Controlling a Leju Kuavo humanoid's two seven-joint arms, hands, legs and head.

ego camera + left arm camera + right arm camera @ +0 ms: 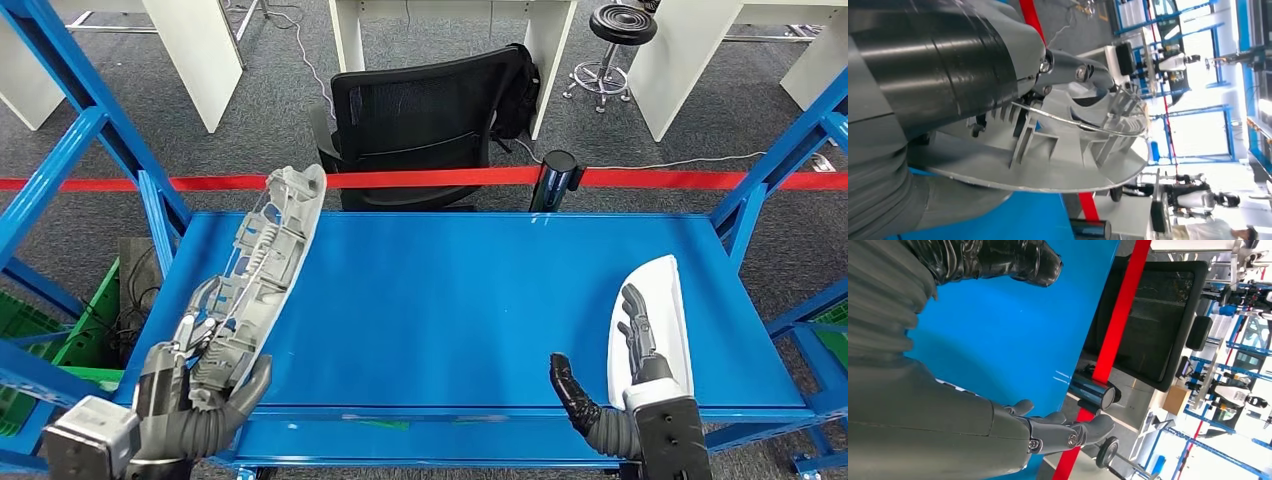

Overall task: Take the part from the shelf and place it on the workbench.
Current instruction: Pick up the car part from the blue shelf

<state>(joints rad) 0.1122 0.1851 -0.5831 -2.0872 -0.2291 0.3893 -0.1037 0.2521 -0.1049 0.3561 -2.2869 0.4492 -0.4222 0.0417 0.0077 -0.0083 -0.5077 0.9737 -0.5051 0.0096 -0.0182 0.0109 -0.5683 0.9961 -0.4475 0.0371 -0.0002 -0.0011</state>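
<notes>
So, my left hand [195, 385] is wrapped around the near end of a long grey part [265, 265], thumb on one side and fingers on the other. It's the ribbed, hollow side of the part that faces up, and it runs from my hand away toward the far left corner of the blue bench [450, 310]. From my head view I can tell the far end is held up off the bench. In the left wrist view the part [1068, 145] shows ribs and a thin curved wire over them, with my fingers [1073, 70] clamped along its edge.

My right hand [625, 385] is empty, above a white part [655, 320] on the right side of the bench. The fingers hover over it and the thumb sticks out to the left, well apart from them, not touching anything. In the right wrist view the fingers [1068, 432] are stretched out together and the black thumb [1013, 260] is off on its own over the blue surface.

Beyond the bench there's red tape [430, 180] strung across, a black mesh chair [420, 120] behind it, and a stool [620, 40] by the white desks.
</notes>
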